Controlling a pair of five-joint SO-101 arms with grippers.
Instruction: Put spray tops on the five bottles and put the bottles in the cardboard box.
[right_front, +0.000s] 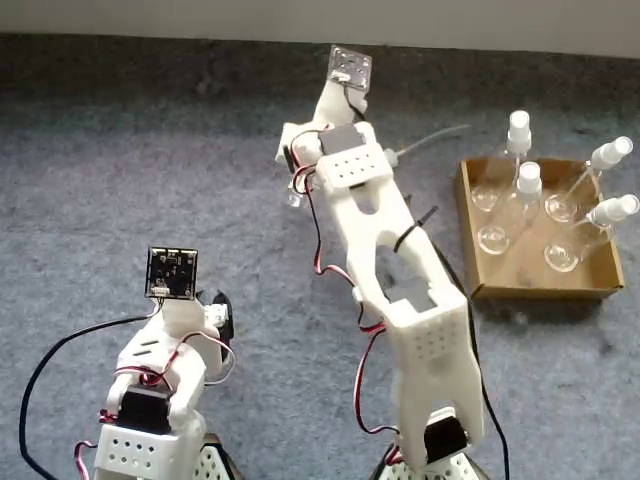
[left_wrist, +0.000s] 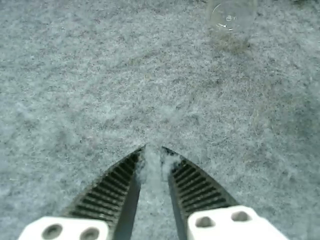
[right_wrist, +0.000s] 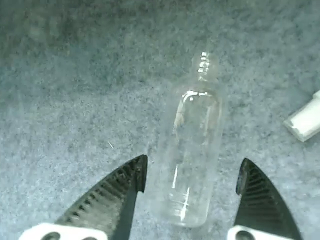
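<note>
A clear bottle (right_wrist: 192, 150) with no top lies on the grey carpet, between the open fingers of my right gripper (right_wrist: 194, 160). From above, part of that bottle (right_front: 293, 198) peeks out beside the right arm. A loose white spray top (right_wrist: 305, 122) lies close by, and its thin tube (right_front: 430, 140) points toward the cardboard box (right_front: 470, 270). Several capped bottles (right_front: 520, 190) lie in the box. My left gripper (left_wrist: 152, 149) rests low over bare carpet near the front left, shut on nothing, with the bottle's base (left_wrist: 230, 17) far ahead of it.
The right arm (right_front: 400, 260) stretches diagonally across the middle of the table, just left of the box. The left arm (right_front: 165, 380) sits folded at the front left. Open carpet lies to the left and at the back.
</note>
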